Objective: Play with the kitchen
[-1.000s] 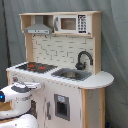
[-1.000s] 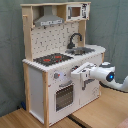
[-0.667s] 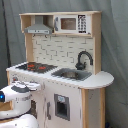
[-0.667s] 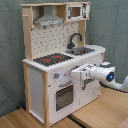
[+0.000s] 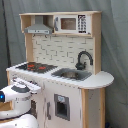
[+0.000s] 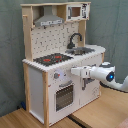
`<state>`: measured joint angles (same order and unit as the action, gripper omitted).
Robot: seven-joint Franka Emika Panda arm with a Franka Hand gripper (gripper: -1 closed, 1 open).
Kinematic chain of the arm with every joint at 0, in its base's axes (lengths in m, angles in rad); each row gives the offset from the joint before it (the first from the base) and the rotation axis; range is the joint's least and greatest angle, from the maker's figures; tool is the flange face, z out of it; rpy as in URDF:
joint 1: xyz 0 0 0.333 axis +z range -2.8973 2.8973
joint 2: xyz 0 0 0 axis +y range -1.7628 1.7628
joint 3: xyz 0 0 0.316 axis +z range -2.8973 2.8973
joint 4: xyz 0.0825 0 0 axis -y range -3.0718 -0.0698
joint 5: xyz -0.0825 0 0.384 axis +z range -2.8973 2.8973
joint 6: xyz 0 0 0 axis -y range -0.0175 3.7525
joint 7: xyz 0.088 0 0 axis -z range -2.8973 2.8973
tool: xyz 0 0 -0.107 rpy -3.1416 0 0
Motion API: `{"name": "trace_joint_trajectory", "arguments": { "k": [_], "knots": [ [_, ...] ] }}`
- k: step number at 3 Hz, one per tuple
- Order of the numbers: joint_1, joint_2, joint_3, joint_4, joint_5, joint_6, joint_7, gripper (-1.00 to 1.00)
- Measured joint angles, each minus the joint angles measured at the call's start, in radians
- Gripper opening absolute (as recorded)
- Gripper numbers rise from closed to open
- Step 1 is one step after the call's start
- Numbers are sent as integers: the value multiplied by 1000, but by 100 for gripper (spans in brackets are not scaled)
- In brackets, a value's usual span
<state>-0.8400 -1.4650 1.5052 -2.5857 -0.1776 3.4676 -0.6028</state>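
The kitchen (image 5: 65, 95) (image 6: 37, 85) is a white and light-wood toy with a black stovetop (image 5: 36, 66) (image 6: 52, 59) with red burners, a black faucet (image 5: 83, 59) (image 6: 75, 39), a sink (image 5: 72, 74) (image 6: 83, 50), a hood (image 5: 39, 29) (image 6: 49, 21) and a microwave (image 5: 72, 23) (image 6: 75, 11). In the second exterior view my gripper (image 6: 74, 71) points at the front panel, just right of the knobs (image 6: 57, 76) and above the oven door (image 6: 64, 96). In the first exterior view my gripper (image 5: 33, 86) sits close to the front below the stovetop.
A grey curtain (image 5: 115, 45) (image 6: 112, 30) hangs behind the kitchen. The kitchen stands on wooden tabletops (image 6: 95, 112). A rounded side shelf (image 5: 100, 79) sticks out next to the sink. My white arm (image 6: 107, 75) reaches in from the second exterior view's right.
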Motion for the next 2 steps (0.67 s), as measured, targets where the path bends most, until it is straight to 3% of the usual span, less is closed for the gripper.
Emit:
{"name": "trace_joint_trajectory", "arguments": {
  "k": [2],
  "knots": [
    [0, 0, 0, -3, 0, 0, 205, -100]
  ]
}}
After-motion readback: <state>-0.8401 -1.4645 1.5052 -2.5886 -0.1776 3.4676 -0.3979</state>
